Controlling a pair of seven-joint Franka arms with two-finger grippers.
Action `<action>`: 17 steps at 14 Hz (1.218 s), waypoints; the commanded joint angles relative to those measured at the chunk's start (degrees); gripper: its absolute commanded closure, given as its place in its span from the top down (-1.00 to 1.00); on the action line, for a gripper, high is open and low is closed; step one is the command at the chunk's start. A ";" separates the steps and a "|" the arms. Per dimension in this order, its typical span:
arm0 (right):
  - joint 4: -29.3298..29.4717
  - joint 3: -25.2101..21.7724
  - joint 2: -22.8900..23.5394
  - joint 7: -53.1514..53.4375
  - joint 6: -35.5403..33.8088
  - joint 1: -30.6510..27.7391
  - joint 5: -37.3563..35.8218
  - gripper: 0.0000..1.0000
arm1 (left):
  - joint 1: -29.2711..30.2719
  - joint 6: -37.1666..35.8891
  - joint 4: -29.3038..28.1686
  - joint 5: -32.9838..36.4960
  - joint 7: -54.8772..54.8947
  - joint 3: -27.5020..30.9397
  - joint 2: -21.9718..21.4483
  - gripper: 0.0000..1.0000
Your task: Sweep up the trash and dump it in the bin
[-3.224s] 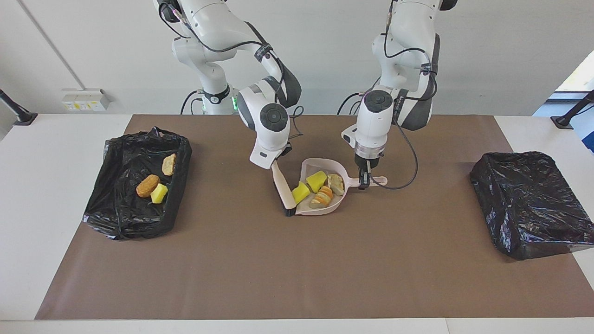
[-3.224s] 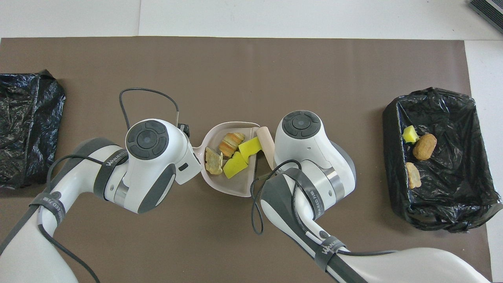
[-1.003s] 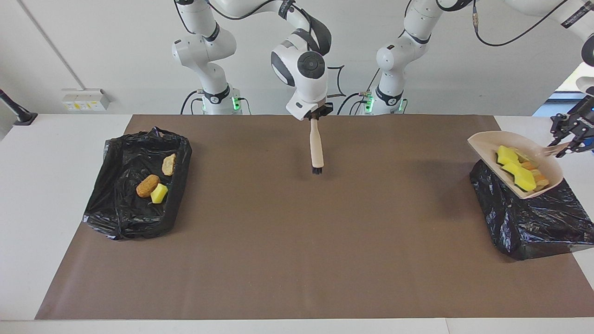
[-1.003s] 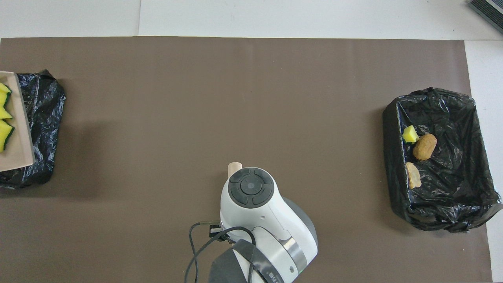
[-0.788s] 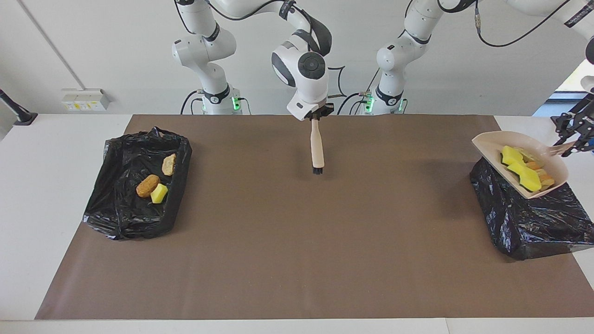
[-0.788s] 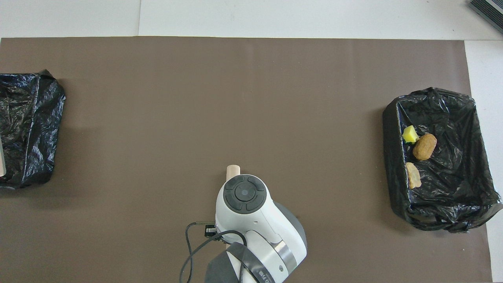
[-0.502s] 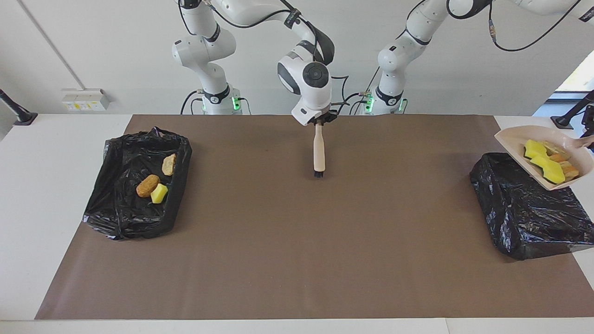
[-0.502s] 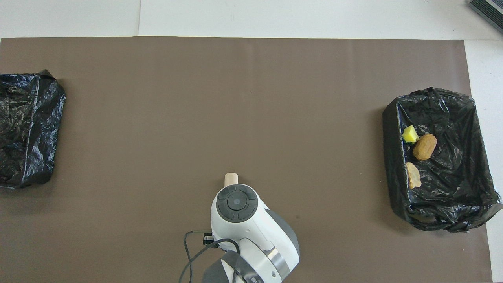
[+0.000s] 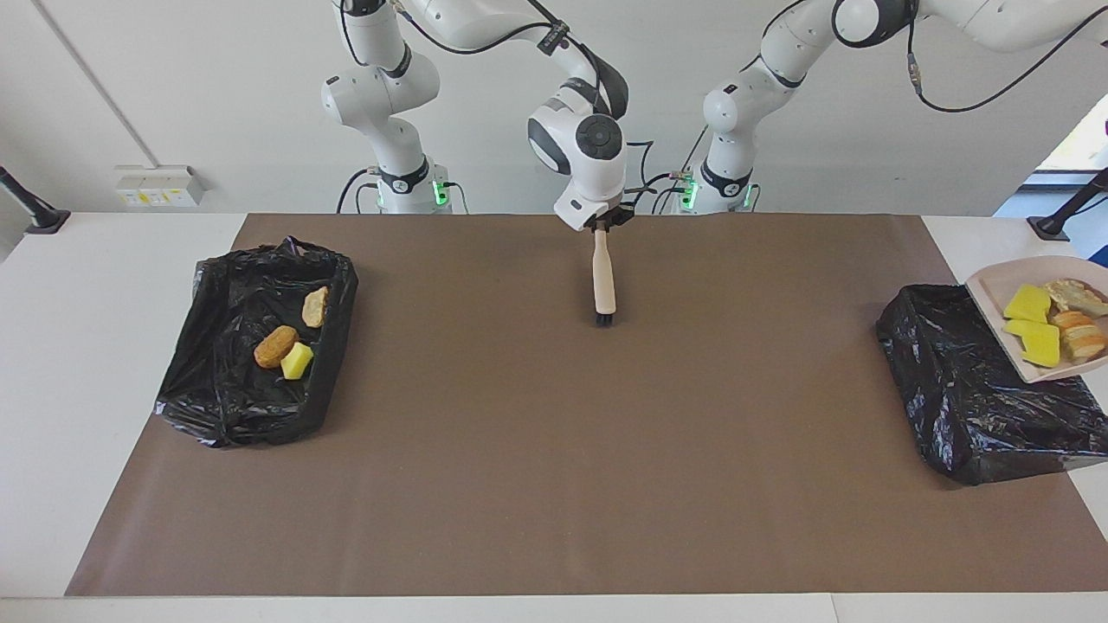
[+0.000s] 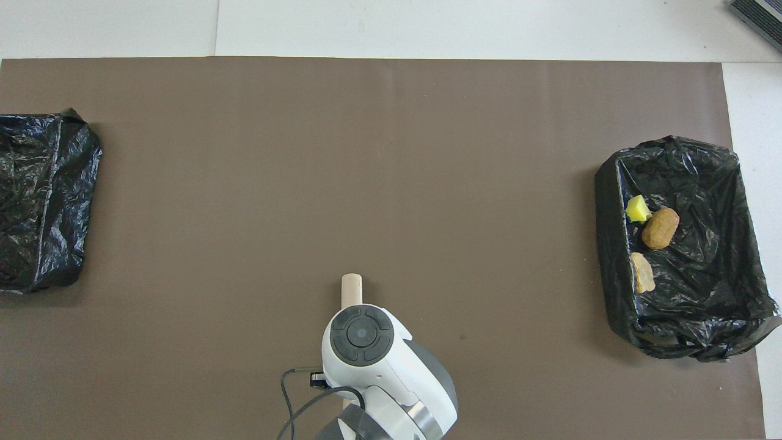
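Note:
My right gripper (image 9: 603,227) is shut on the top of a beige brush (image 9: 604,285) that hangs bristles down over the mat's middle, near the robots; the brush's end (image 10: 351,287) shows in the overhead view under the wrist. A beige dustpan (image 9: 995,290) is held up, tilted, over the black bin (image 9: 961,407) at the left arm's end. It carries trash: yellow sponge chunks (image 9: 1027,304) and bread-like pieces (image 9: 1076,333). My left gripper is out of view past the frame's edge.
A second black-lined bin (image 9: 225,415) at the right arm's end holds three scraps: a brown piece (image 9: 275,345), a yellow chunk (image 9: 297,361) and a tan piece (image 9: 315,306). It shows in the overhead view (image 10: 702,330) too. A brown mat (image 9: 554,450) covers the table.
The dustpan with its scraps has moved farther toward the left arm's end and tipped more, and the left gripper has left the view. The right arm has drawn the brush well back toward the robots.

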 commanded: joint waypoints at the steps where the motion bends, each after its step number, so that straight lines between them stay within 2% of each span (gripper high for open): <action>1: -1.93 0.09 -0.95 0.22 1.89 -0.12 1.37 -1.00 | -3.45 1.34 -0.71 9.07 -5.12 0.67 -0.32 -1.00; 3: -2.02 0.09 -1.04 -0.22 1.89 -0.12 1.37 -1.00 | -4.50 1.15 -2.46 13.29 -6.37 0.84 -1.02 -1.00; 4: -2.10 0.09 -1.12 -0.40 1.98 -0.12 1.37 -1.00 | -5.82 1.42 -3.78 18.45 -6.63 0.67 -1.89 -1.00; 5: -2.37 0.09 -1.12 -0.40 1.98 -0.12 1.37 -0.97 | -7.05 0.90 -4.32 21.98 -8.37 0.76 -2.16 -1.00; 6: -2.37 0.09 -1.21 -0.31 1.89 -0.12 1.37 -0.85 | -7.67 0.20 -4.49 23.93 -10.91 0.76 -2.51 -1.00; 7: -2.37 0.09 -1.21 -0.31 1.89 -0.12 1.37 -0.48 | -8.37 -0.94 -4.32 26.48 -12.94 0.76 -2.52 -1.00; 8: -2.37 0.09 -1.12 -0.48 1.89 -0.12 1.37 0.19 | -9.60 -2.43 -3.89 29.29 -15.31 0.84 -2.69 -1.00; 9: -2.28 0.01 -1.04 -1.35 1.89 -0.12 1.37 0.99 | -10.31 -4.45 -3.62 30.97 -17.77 0.85 -3.48 -1.00; 12: -1.67 -0.08 -0.42 -2.94 1.80 -0.91 0.85 1.00 | -10.49 -6.66 -3.53 32.74 -20.25 0.85 -6.55 -1.00; 14: -0.97 -0.35 0.37 -4.17 1.72 -1.96 0.41 1.00 | -10.93 -9.90 -3.01 30.73 -20.43 0.23 -7.79 -1.00; 17: 0.79 -0.70 1.69 -4.26 1.80 -2.58 -1.34 1.00 | -15.22 -16.13 -2.48 20.83 -22.79 -0.38 -7.79 -1.00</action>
